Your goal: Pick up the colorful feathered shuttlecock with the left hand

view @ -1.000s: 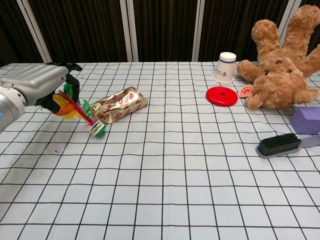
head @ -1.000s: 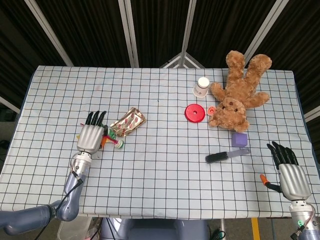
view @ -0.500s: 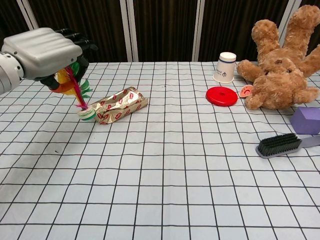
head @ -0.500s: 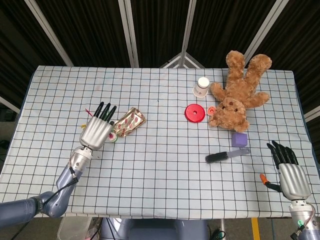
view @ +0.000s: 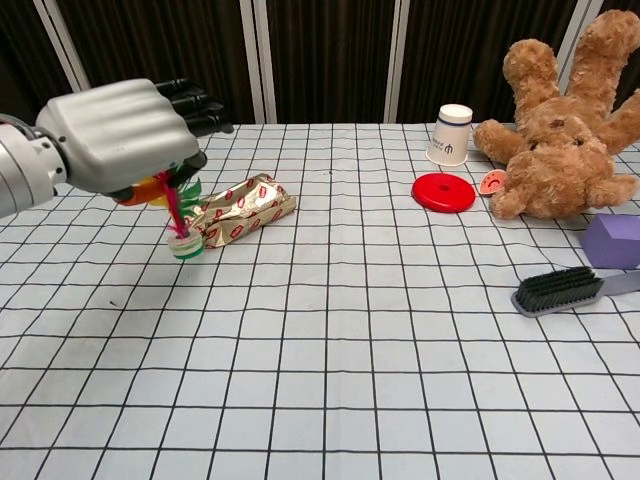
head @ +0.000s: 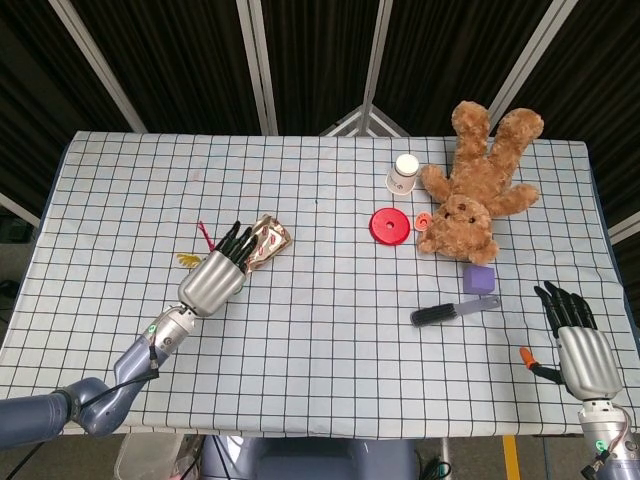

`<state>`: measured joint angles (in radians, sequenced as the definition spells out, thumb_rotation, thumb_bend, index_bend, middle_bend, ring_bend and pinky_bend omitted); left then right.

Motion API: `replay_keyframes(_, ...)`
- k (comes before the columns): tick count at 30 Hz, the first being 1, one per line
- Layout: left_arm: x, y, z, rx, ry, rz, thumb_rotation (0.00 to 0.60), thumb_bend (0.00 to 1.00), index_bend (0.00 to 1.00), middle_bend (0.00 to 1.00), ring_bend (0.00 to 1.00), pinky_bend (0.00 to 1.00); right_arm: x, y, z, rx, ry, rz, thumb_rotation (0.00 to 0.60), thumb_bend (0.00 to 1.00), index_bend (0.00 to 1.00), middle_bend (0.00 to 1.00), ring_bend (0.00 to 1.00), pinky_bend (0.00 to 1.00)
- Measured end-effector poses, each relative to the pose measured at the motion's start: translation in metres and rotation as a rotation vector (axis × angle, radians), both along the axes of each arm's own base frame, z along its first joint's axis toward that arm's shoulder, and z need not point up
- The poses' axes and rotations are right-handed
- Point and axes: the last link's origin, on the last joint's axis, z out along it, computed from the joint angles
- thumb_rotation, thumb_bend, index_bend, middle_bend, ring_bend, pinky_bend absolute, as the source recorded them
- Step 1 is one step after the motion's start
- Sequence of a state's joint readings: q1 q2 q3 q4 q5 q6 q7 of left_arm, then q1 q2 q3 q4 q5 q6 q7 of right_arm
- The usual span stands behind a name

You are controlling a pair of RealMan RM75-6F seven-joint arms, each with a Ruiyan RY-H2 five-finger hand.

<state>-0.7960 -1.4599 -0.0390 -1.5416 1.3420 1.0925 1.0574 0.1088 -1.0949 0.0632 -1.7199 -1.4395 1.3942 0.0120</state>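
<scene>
The colorful feathered shuttlecock (view: 176,218) hangs under my left hand (view: 130,145), which grips its feathers from above. Its round green-and-white base points down, just above the checked tablecloth and close beside a gold foil packet (view: 245,210). In the head view the left hand (head: 218,275) covers most of the shuttlecock (head: 205,236); only red and yellow feather tips stick out to its left. My right hand (head: 580,345) hovers over the table's near right corner, fingers straight and apart, holding nothing.
A brown teddy bear (head: 478,190) lies at the back right, with a white paper cup (head: 403,173) and a red disc (head: 390,226) beside it. A purple block (head: 481,278) and a black brush (head: 447,312) lie nearer the right hand.
The left hand has risen and swung right toward the foil packet, carrying the shuttlecock; its base now hangs straight down. The right hand has not moved.
</scene>
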Motion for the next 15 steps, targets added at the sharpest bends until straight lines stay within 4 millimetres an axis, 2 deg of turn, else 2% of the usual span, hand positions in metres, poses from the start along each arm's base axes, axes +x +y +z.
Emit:
replay_keyframes(9, 0.003, -0.008, -0.023, -0.041, 0.024, -0.041, 0.600, 0.59, 0.58, 0.07, 0.00, 0.00, 0.000, 0.000, 0.001, -0.005, -0.004, 0.001, 0.600, 0.34, 0.00, 0.00, 0.00, 0.00)
replay_keyframes(13, 0.003, -0.011, -0.028, -0.049, 0.030, -0.053, 0.600, 0.57, 0.54, 0.03, 0.00, 0.00, 0.000, 0.000, 0.002, -0.007, -0.005, 0.002, 0.600, 0.34, 0.00, 0.00, 0.00, 0.00)
replay_keyframes(15, 0.003, -0.012, -0.029, -0.049, 0.027, -0.052, 0.600, 0.53, 0.51, 0.01, 0.00, 0.00, 0.000, 0.000, 0.002, -0.007, -0.005, 0.003, 0.600, 0.34, 0.00, 0.00, 0.00, 0.00)
